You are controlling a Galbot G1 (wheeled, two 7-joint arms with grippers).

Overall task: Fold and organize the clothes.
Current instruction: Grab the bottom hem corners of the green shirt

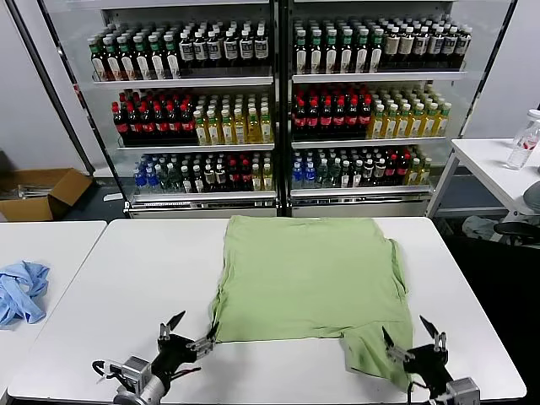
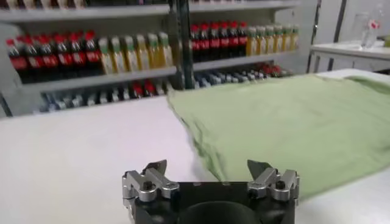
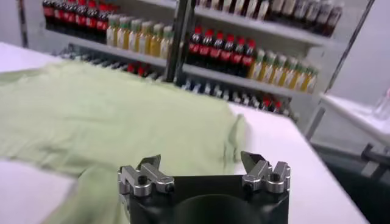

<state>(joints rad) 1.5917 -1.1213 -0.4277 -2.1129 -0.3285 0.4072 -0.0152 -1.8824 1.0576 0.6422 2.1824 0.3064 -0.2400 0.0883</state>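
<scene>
A light green short-sleeved shirt lies spread flat on the white table, plain side up, with one sleeve hanging toward the near right. It also shows in the left wrist view and the right wrist view. My left gripper is open and empty just off the shirt's near left corner. My right gripper is open and empty over the near right sleeve.
A blue cloth lies on a second white table at the left. Glass-door fridges full of bottles stand behind. Another table with a bottle stands at the right. A cardboard box sits on the floor.
</scene>
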